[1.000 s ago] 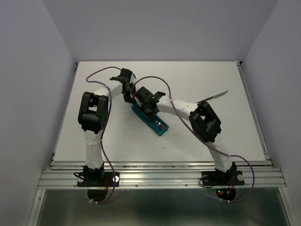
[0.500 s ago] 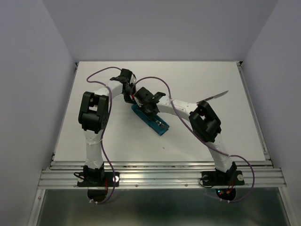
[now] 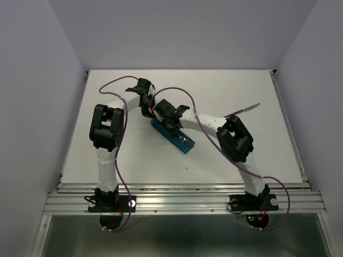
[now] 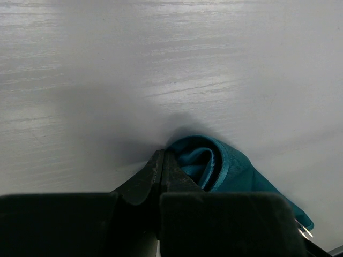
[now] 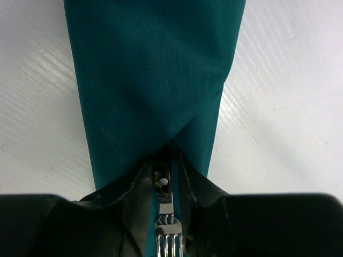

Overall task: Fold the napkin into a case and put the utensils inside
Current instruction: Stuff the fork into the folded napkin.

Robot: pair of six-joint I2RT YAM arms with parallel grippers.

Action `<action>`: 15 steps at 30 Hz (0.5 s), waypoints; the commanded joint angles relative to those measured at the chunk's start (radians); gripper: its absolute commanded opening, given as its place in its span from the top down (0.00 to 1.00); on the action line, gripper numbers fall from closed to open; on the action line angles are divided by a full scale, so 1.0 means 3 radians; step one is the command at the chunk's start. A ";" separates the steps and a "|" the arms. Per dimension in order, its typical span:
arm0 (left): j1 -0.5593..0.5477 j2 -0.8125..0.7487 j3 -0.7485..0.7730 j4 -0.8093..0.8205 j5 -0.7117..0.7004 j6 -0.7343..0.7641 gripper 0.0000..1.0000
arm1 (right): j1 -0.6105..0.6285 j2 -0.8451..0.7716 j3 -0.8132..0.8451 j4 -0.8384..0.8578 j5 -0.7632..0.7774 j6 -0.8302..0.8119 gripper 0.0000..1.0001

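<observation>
Fork (image 5: pixel 163 208) far end hidden under case (image 5: pixel 150 80); tines cut off

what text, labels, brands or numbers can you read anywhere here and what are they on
None: no readable word, label, brand, number or sign shows on the napkin, fork, knife or table.

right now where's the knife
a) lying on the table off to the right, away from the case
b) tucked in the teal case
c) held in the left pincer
a: the knife lies alone on the table, well to the right of the teal case, and only the fork is at the case's mouth.
</observation>
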 commanded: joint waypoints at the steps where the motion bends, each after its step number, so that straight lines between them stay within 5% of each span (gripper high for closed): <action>1: -0.0011 0.0022 0.0069 -0.0094 0.0058 0.0067 0.96 | 0.0023 -0.0396 -0.0130 0.0216 0.0038 0.0025 0.68; 15: -0.0011 0.0001 0.0049 -0.0094 0.0053 0.0067 0.96 | -0.0038 -0.0611 -0.0432 0.0354 -0.0248 0.0123 0.62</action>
